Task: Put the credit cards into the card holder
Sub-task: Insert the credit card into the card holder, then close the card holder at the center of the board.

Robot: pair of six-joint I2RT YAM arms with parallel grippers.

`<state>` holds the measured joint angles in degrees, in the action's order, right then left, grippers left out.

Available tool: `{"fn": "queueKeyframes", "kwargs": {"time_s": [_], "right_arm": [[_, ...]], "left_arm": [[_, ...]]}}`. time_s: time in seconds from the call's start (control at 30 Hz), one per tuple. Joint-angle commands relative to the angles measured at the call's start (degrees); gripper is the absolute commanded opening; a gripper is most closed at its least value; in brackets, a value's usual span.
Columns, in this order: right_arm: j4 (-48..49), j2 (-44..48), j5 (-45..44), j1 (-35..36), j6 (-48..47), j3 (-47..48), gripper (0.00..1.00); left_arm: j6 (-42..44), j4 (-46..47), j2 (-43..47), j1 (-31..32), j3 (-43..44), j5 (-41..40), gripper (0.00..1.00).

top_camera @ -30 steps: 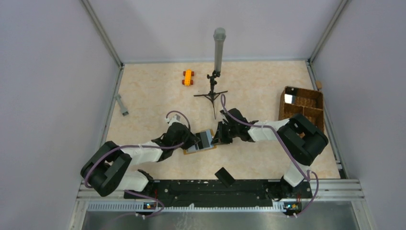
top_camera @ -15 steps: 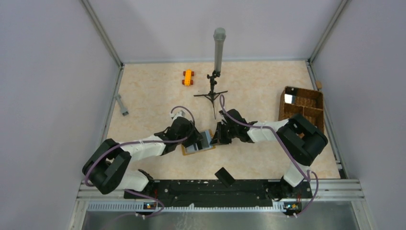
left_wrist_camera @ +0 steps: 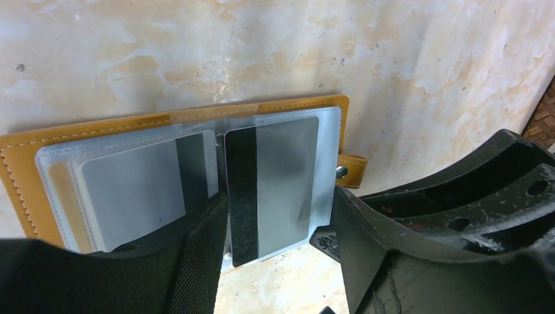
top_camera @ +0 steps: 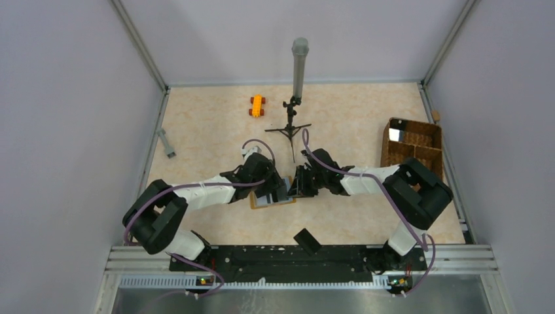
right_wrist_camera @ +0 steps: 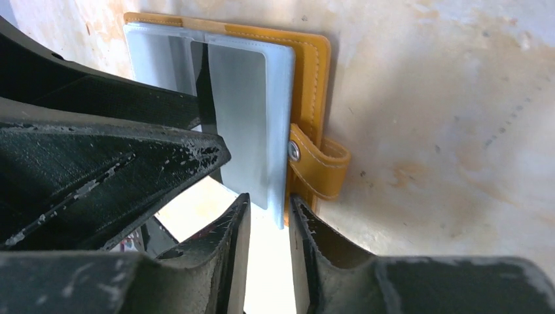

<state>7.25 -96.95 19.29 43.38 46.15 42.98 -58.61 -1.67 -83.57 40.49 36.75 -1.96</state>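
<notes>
Flagging a snag risk: catching the clear sleeve (right_wrist_camera: 280,118) on withdrawal and dragging out the striped grey card (left_wrist_camera: 281,183), seemingly sitting proud at its near edge. Recording left gripper (left_wrist_camera: 278,222) jaws well apart astride that card; right gripper (right_wrist_camera: 269,222) jaws narrowly apart about the sleeve corner, clamping nothing. Finding card holder (right_wrist_camera: 313,85) lying open mid-table, carrying a paler card (left_wrist_camera: 131,193) in its other sleeve. Noting wicker basket (top_camera: 419,122) holding one pale, unidentifiable item.

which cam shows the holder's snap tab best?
Right wrist: the snap tab sits close and sharp, stud visible. Left wrist shows it smaller at the card holder's right edge. Top external: too small to make out.
</notes>
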Motion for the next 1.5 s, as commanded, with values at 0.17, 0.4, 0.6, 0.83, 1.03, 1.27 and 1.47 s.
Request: {"fn": "queueKeyframes", "kwargs": {"time_s": [0.17,0.4,0.6,0.83,1.03,1.27,1.47], "right_arm": [[-5.4,5.0,-4.9,0.2,-2.2,-1.4,0.38],[-6.1,7.4,-6.7,0.2,-2.4,-2.1,0.35],[-3.8,6.6,-4.9,0.2,-2.2,-2.2,0.31],[-0.1,5.8,-2.6,0.2,-0.7,-2.6,0.28],[1.5,3.6,-2.0,0.3,0.0,-2.6,0.25],[3.8,1.3,-1.4,1.3,1.0,-2.2,0.20],[5.2,0.7,-1.0,2.0,1.5,-2.1,0.17]], "left_arm": [[0.4,-6.7,-2.2,0.9,0.8,-0.9,0.66],[0.4,-8.3,-1.8,1.3,1.2,-1.4,0.73],[1.0,-10.7,-0.3,1.7,1.9,-3.0,0.77],[1.4,-11.9,0.8,1.8,2.1,-3.4,0.80],[1.2,-11.6,-0.3,2.2,3.0,-2.5,0.80],[0.5,-11.8,-2.4,3.4,5.4,-2.5,0.81],[-0.3,-13.5,-4.9,5.2,8.5,-3.1,0.81]]}}
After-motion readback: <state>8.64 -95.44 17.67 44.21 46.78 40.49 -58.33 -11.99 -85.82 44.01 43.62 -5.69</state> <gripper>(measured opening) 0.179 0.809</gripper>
